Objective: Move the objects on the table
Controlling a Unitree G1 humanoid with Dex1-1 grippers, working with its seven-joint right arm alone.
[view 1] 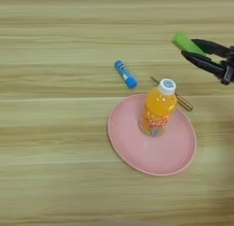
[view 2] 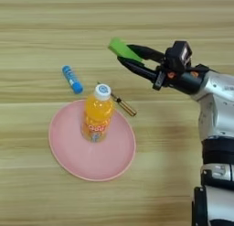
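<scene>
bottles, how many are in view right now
1. The orange-drink bottle with a white cap stands upright on the pink plate, near its middle. Nothing else here looks like a bottle, and no place in view could hide one.

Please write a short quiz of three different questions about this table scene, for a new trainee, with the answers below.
1. True or false: the orange drink bottle stands upright on the pink plate.
2. Which thing does the right gripper hold between its fingers? A) the blue stick B) the green block C) the bottle's white cap
3. Fill in: the thin brass-coloured object lies on the table just behind the ____.

Key
1. True.
2. B. The block is pinched at the fingertips, above the table; the blue stick lies on the wood to the left of the plate's far edge.
3. Bottle; it lies by the plate's far rim.
</scene>
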